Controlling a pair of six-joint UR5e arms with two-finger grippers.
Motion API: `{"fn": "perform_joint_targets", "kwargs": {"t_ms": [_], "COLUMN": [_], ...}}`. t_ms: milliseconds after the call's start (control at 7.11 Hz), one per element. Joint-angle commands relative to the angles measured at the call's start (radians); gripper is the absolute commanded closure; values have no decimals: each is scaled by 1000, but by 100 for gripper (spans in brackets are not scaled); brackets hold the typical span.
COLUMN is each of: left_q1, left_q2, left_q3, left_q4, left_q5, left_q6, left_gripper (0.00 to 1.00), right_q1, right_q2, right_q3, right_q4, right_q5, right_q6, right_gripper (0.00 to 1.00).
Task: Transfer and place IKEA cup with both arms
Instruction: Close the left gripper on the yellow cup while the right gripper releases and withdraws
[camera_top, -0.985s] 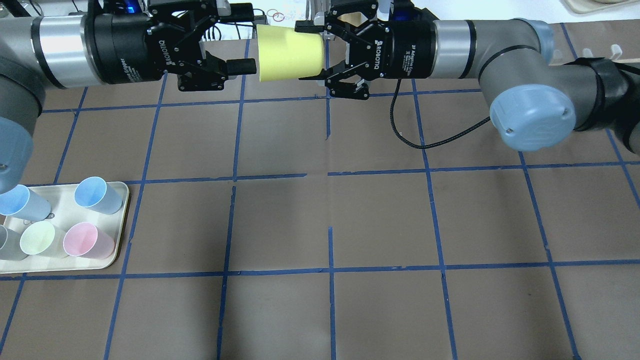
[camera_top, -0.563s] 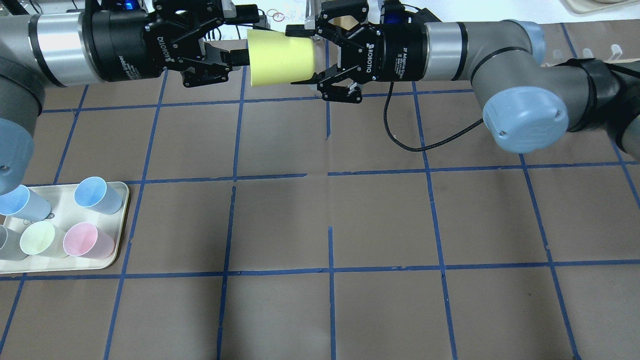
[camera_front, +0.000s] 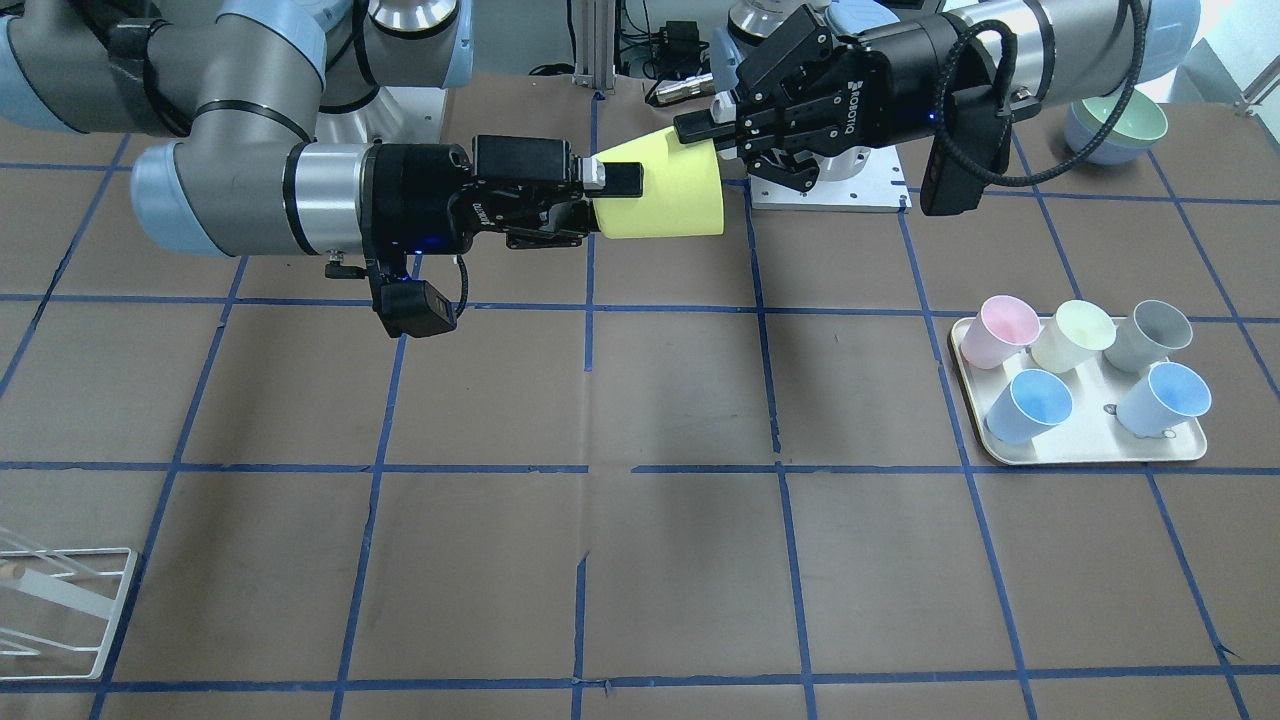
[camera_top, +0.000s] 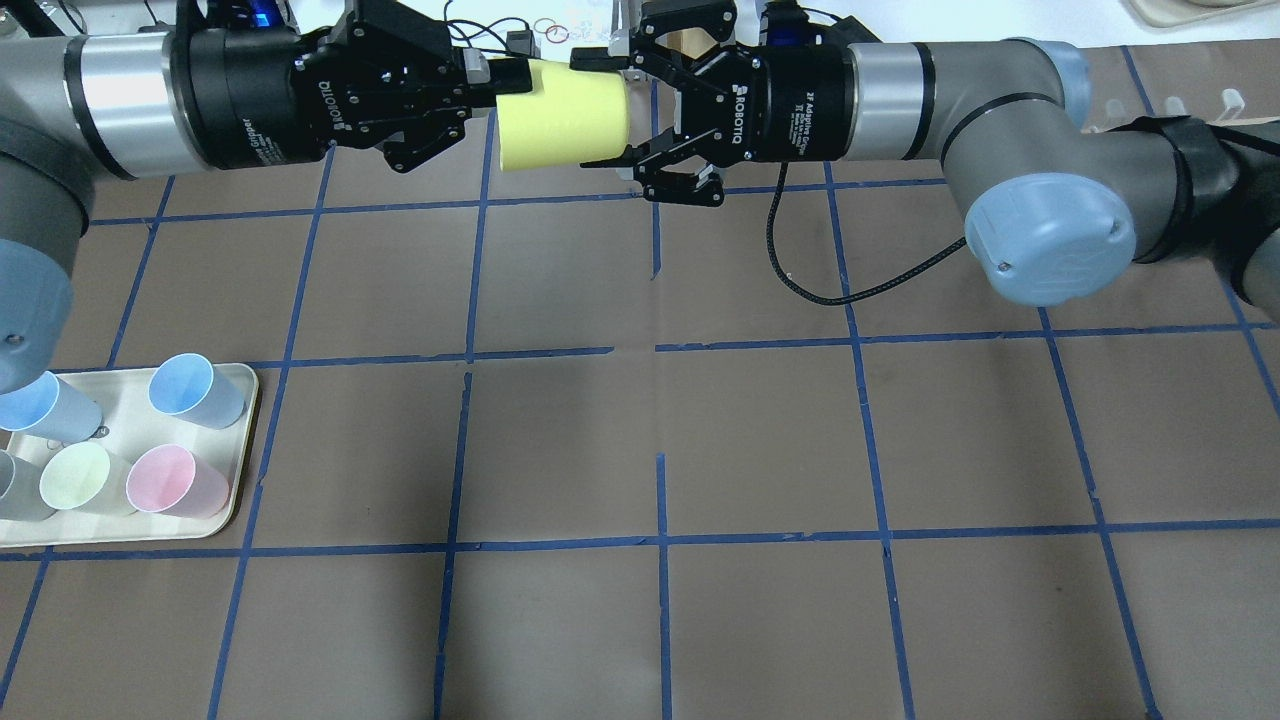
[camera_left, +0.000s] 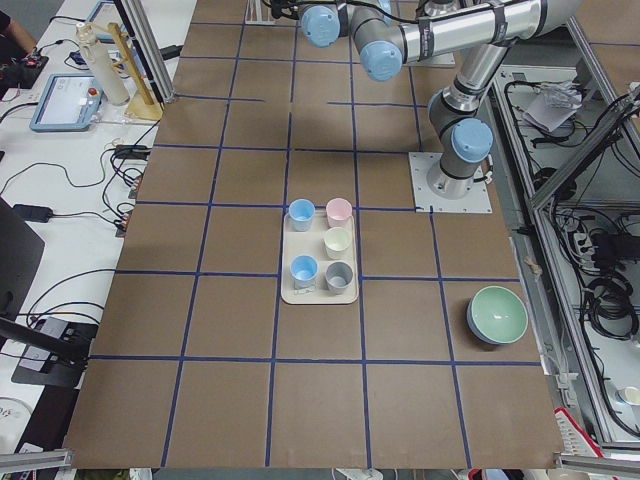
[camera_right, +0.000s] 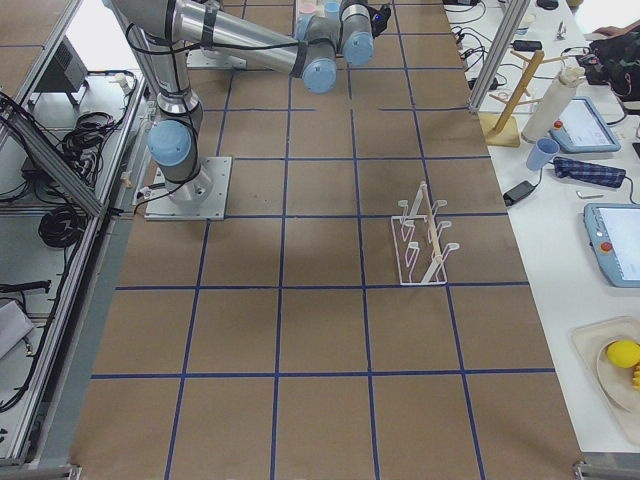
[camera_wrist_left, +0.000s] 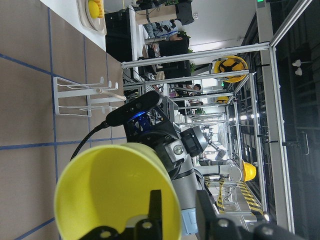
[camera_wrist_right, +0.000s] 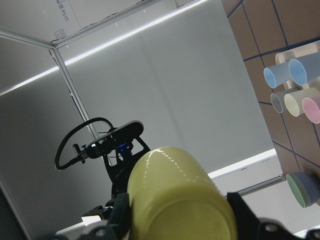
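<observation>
Cream tray (camera_top: 125, 425) at the near left of the table (camera_top: 760, 430) carries five pastel cups (camera_top: 165, 480), all upright. Moving right along the far edge, we find the left gripper (camera_top: 512, 76) closing on the rim of the yellow cup (camera_top: 565, 120). Its wrist view shows one finger (camera_wrist_left: 155, 207) inside the mouth and the other outside the wall. We note the cup held in the air on its side above the far middle of the table, mouth toward the left arm. At the narrow base the right gripper (camera_top: 597, 112) is clamped around it, one finger on each side.
</observation>
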Motion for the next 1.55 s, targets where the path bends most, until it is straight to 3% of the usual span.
{"fn": "perform_joint_targets", "kwargs": {"t_ms": [0, 141, 281, 704, 985, 1126, 1407], "left_q1": [1, 1, 1, 4, 23, 27, 71], "left_q2": [1, 2, -3, 4, -13, -16, -54], "left_q3": [0, 0, 0, 10, 18, 47, 155], "left_q4": [0, 0, 0, -1, 41, 48, 49], "left_q5": [2, 2, 2, 5, 172, 325, 673], "left_q6": [-1, -1, -1, -12, -27, -29, -24], "left_gripper": [91, 97, 98, 99, 100, 100, 100], "right_q1": [0, 0, 0, -49, -212, -241, -239], "right_q2": [0, 2, 3, 3, 5, 5, -35], "right_q3": [-1, -1, -1, -5, -4, -4, -8], "right_q4": [6, 9, 0, -8, 0, -3, -14], "right_q5": [-3, -5, -2, -16, -28, -151, -487], "right_q6": [6, 35, 64, 69, 72, 72, 72], "right_gripper": [55, 5, 0, 0, 0, 0, 0]}}
